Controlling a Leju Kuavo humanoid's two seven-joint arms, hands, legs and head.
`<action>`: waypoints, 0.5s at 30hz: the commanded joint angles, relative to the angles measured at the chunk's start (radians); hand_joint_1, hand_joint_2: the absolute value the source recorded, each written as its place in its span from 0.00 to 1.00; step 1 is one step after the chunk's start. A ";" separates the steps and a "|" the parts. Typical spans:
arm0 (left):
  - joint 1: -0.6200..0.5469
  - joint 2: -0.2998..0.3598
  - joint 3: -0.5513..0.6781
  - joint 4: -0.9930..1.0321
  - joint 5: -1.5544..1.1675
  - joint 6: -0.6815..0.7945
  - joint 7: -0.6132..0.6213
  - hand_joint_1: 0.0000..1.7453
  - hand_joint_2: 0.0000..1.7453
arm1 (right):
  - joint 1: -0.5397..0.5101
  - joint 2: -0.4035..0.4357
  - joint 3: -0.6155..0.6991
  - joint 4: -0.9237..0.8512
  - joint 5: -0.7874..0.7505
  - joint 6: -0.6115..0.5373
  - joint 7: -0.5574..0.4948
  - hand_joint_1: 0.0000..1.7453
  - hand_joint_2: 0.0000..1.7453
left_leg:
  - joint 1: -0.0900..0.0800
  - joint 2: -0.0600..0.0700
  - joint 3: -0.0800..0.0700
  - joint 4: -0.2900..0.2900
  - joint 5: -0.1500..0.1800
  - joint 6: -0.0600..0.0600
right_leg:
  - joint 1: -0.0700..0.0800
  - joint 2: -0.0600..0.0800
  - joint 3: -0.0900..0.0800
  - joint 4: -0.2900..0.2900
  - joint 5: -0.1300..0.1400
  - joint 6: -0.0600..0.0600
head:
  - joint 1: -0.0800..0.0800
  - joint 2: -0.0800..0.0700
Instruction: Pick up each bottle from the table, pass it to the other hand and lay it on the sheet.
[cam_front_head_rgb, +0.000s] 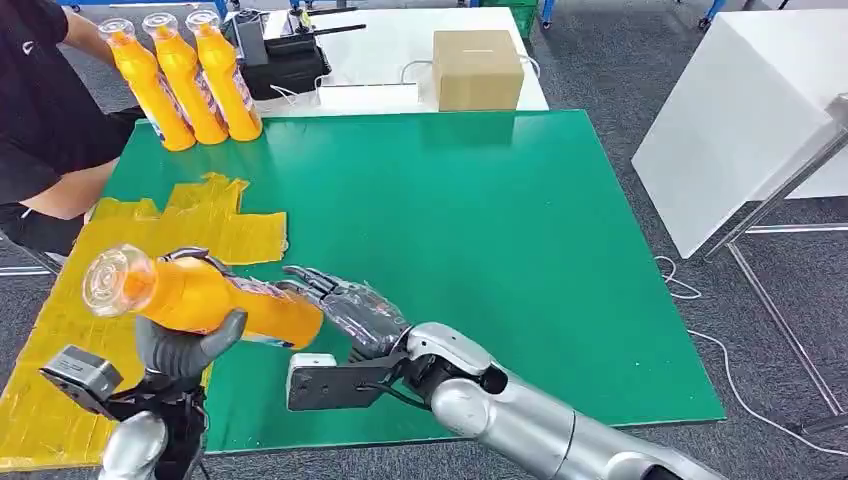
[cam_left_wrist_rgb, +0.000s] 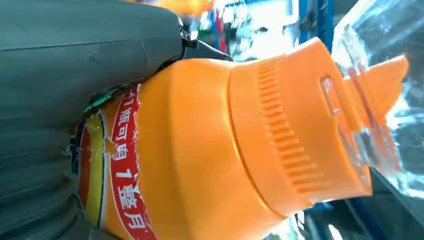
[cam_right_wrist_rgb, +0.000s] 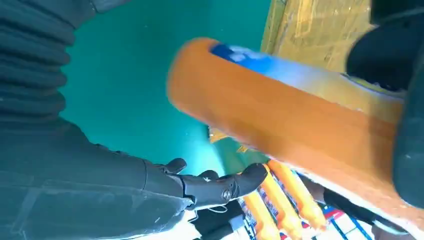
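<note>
My left hand (cam_front_head_rgb: 185, 345) grips an orange bottle (cam_front_head_rgb: 200, 295) around its middle and holds it on its side above the yellow sheet (cam_front_head_rgb: 235, 235), its clear cap pointing left. The left wrist view shows that bottle (cam_left_wrist_rgb: 200, 150) close up under my left hand's thumb (cam_left_wrist_rgb: 75, 50). My right hand (cam_front_head_rgb: 350, 305) is beside the bottle's base with its fingers spread and nothing in it. In the right wrist view its fingers (cam_right_wrist_rgb: 215, 187) stand apart from the bottle (cam_right_wrist_rgb: 280, 110). Three more orange bottles (cam_front_head_rgb: 185, 80) stand upright at the green table's (cam_front_head_rgb: 480, 250) far left corner.
A person in black (cam_front_head_rgb: 40, 110) sits at the table's left side, close to the standing bottles. A cardboard box (cam_front_head_rgb: 477, 68) and dark equipment (cam_front_head_rgb: 285, 50) lie on a white table behind. A white board (cam_front_head_rgb: 740, 130) leans at the right.
</note>
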 joint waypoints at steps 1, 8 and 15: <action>-0.147 0.141 0.032 0.135 -0.595 0.343 0.089 1.00 1.00 | 0.001 -0.073 -0.045 -0.081 -0.017 0.016 -0.028 0.00 0.00 | 0.001 -0.003 0.001 0.000 0.000 -0.002 | 0.001 -0.004 0.002 0.000 -0.001 -0.001 | 0.000 0.000; -0.219 0.207 0.000 0.258 -0.919 0.445 0.196 1.00 1.00 | -0.020 -0.067 -0.034 -0.074 -0.029 0.030 -0.032 0.00 0.00 | 0.000 -0.002 0.001 -0.001 0.001 -0.001 | 0.000 -0.002 0.001 0.000 0.000 -0.001 | 0.000 0.000; -0.367 0.389 -0.171 0.512 -1.392 0.450 0.386 1.00 1.00 | -0.054 -0.067 0.001 -0.080 -0.066 0.050 -0.033 0.00 0.00 | 0.002 -0.002 0.003 0.000 0.000 -0.003 | 0.001 -0.004 0.004 0.001 -0.001 -0.001 | 0.000 0.000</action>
